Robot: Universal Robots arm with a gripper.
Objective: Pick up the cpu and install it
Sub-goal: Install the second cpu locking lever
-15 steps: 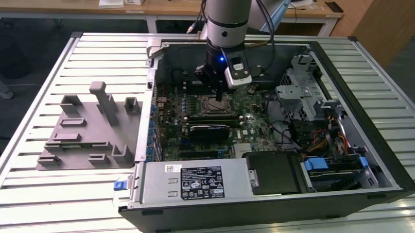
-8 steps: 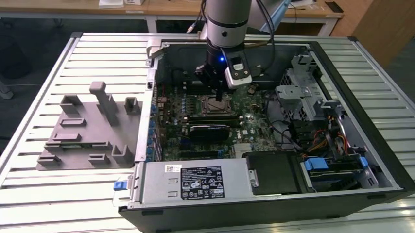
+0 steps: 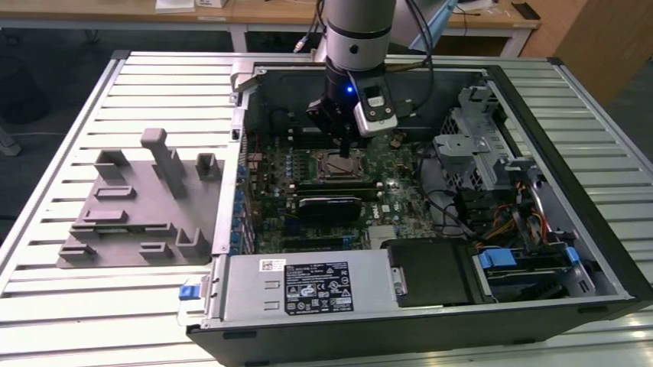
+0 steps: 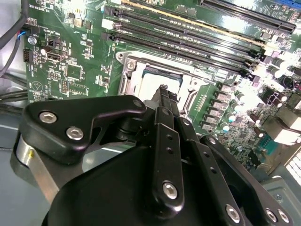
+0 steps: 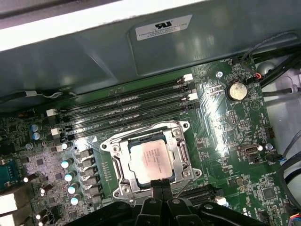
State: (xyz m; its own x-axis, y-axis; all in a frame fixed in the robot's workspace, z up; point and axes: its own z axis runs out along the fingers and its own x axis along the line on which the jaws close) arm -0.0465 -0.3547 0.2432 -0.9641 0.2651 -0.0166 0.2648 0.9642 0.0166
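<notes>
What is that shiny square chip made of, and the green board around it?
The cpu looks like it has a metal top: flat, silvery and dull-shiny, with a thin pale rim. It sits in a socket frame that also looks like bare metal. The board looks like glossy green coated circuit board, since light glares off it. The gripper by the chip looks like matte black metal or plastic.

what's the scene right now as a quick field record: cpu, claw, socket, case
cpu: silver-topped chip lying flat inside the socket frame
socket: metal frame on the green motherboard, beside the memory slots
claw: just above the socket's edge, fingertips together, holding nothing
case: open computer case on a slatted table
</notes>
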